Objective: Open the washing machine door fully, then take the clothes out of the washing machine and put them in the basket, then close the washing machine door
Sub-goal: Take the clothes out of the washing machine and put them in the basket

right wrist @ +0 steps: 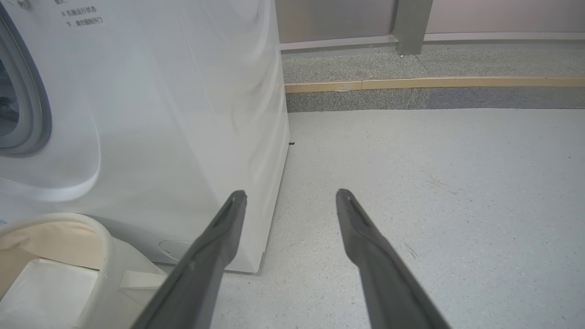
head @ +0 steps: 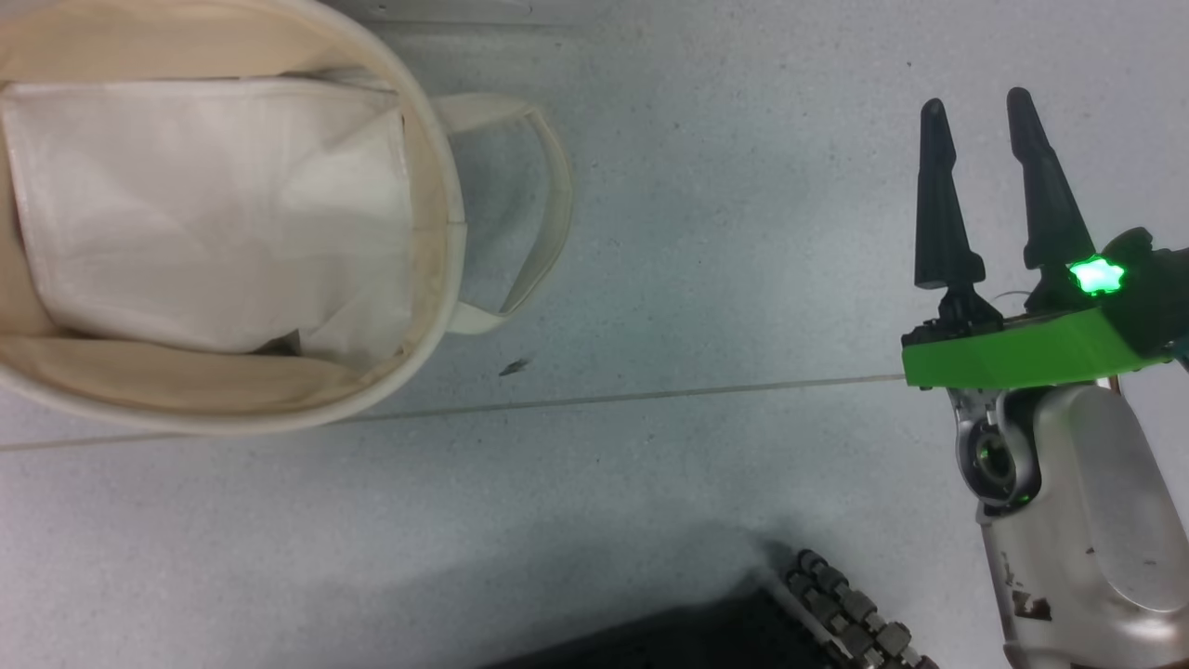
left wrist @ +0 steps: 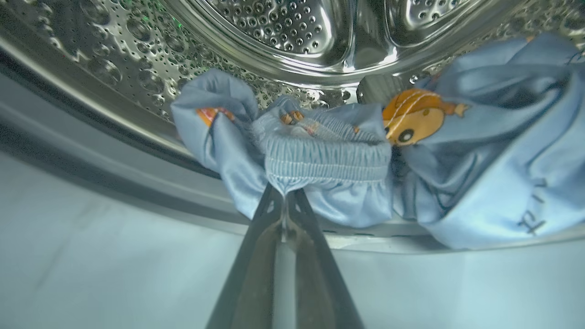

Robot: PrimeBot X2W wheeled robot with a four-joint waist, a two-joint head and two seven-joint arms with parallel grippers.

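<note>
My left end effector (left wrist: 284, 194) is clenched on the clothes (left wrist: 329, 155) in the drum (left wrist: 283, 27), my right end effector (head: 975, 98) is released, so the basket (head: 452, 214) transfer and door closing are not yet done.

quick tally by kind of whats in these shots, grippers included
washing machine: 1
basket: 1
blue garment: 1
white sheet: 1
grippers: 2, left gripper shut on the blue garment, right gripper open
total: 6

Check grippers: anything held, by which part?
Left gripper is shut on the blue garment, pinching its gathered elastic band's lower edge. Right gripper is open, holding nothing.
</note>
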